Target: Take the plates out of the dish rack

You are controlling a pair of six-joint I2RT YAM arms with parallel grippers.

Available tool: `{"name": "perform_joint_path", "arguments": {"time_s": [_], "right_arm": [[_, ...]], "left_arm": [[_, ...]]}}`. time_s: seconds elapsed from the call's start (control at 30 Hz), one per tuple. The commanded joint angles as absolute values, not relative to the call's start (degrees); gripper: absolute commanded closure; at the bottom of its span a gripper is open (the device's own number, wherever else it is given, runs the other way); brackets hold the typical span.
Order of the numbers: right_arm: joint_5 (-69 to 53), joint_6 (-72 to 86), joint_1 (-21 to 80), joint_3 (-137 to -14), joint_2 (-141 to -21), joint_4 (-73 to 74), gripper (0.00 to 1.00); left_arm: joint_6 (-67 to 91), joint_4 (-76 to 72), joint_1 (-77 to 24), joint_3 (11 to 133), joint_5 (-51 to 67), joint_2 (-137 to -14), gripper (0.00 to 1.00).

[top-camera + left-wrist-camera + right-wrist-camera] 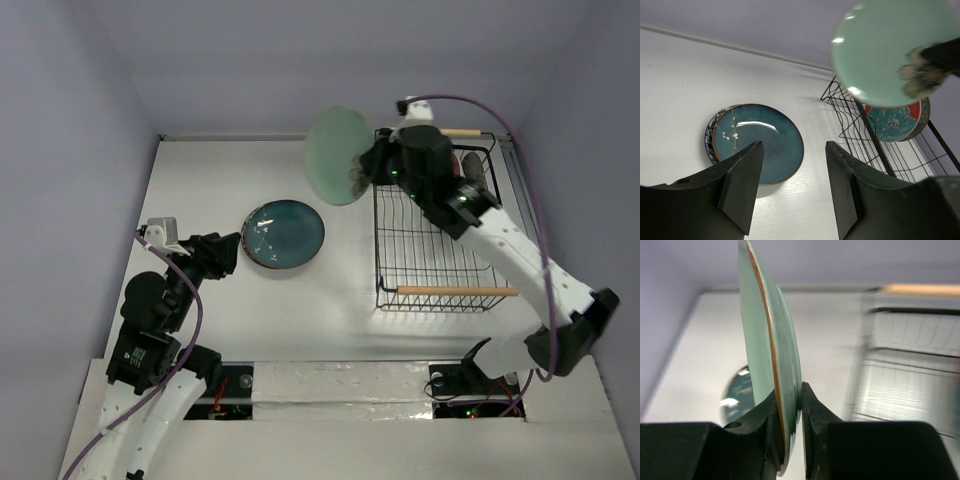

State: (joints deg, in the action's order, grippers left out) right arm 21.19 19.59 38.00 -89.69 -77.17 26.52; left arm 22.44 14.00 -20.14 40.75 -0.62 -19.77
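My right gripper (358,172) is shut on the rim of the pale mint green plate (335,155) and holds it on edge in the air, left of the dish rack's (378,230) far end. The right wrist view shows the jaws (789,389) clamped on that plate (757,330). The glossy teal plate (284,233) lies flat on the table, stacked on the white plate with the blue floral rim (710,137). The red plate (890,120) and the dark grey plate (924,117) stand in the rack's far end. My left gripper (232,250) is open and empty just left of the teal plate (760,142).
The rack's near wooden handle (457,291) lies across its front end, the far one (462,132) by the back wall. Walls close the table at the back and both sides. White tabletop (340,300) lies between the plate stack and the rack.
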Motion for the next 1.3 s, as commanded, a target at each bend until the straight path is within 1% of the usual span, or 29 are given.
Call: {"name": "perform_joint_path", "arguments": {"time_s": [0.0, 0.03, 0.13, 0.17, 0.27, 0.73, 1.07, 1.1, 1.13, 1.17, 1.23, 1.27], "right_arm": [[4.3, 29.9, 39.6, -87.9, -84.8, 8.2, 1.00], [2.0, 31.3, 40.3, -87.6, -86.3, 5.1, 1.00], [0.0, 36.3, 41.0, -87.4, -91.6, 1.2, 1.00], [-1.7, 38.8, 41.6, -86.8, -92.7, -2.2, 1.00], [-3.8, 42.8, 41.6, -86.4, -96.8, -6.1, 1.00], [-6.1, 49.2, 41.6, -78.7, -105.9, -12.0, 1.00], [-6.8, 50.2, 41.6, -76.0, -108.0, -13.1, 1.00], [-6.8, 50.3, 41.6, -75.1, -108.1, -13.2, 0.98], [-6.4, 50.3, 41.6, -74.6, -108.2, -13.1, 0.94], [-6.2, 50.3, 42.1, -74.4, -108.3, -12.6, 0.80], [-5.5, 49.4, 42.1, -74.1, -109.0, -10.5, 0.68], [-5.3, 48.9, 42.6, -74.2, -109.2, -9.7, 0.57]], "left_arm": [[22.6, 11.5, -20.0, 40.3, -1.3, -19.2, 0.51], [22.7, 11.5, -20.0, 40.3, -1.2, -19.2, 0.53], [22.6, 11.7, -20.0, 40.3, -1.3, -19.3, 0.57], [22.7, 11.7, -20.0, 40.3, -1.4, -19.4, 0.58], [22.7, 11.7, -20.0, 40.3, -1.4, -19.5, 0.59], [22.6, 11.4, -20.0, 40.3, -0.7, -19.9, 0.57], [22.6, 11.4, -20.0, 40.3, -0.8, -20.0, 0.55], [22.5, 11.5, -20.0, 40.3, -0.8, -20.1, 0.55], [22.6, 11.4, -20.0, 40.3, -0.8, -20.1, 0.54], [22.6, 11.5, -20.0, 40.3, -0.8, -20.1, 0.54], [22.6, 11.4, -20.0, 40.3, -0.7, -20.2, 0.54], [22.6, 11.4, -20.0, 40.3, -0.6, -20.3, 0.54]]}}
